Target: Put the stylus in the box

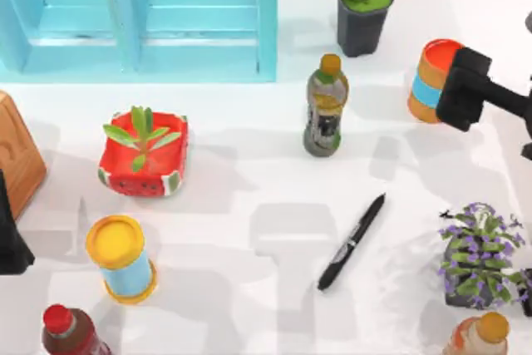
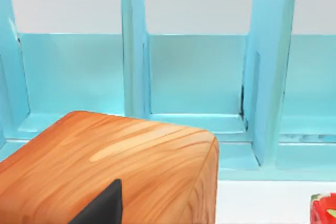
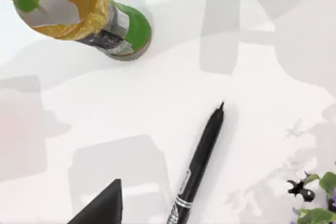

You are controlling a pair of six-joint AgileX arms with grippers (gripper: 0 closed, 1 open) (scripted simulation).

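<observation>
right end effector [image 1: 462,89] near right edge, stylus [image 1: 352,242] unobstructed

open table around stylus [image 1: 352,241], bottle [image 1: 324,106] behind

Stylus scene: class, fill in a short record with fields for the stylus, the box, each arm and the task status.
stylus: black stylus lying flat on the white table, between the bottle and the purple flower plant
box: turquoise box at the table's far left
right arm: right gripper raised near the orange can
left arm: left gripper parked at the left edge by the wooden block
status: stylus not yet grasped
</observation>
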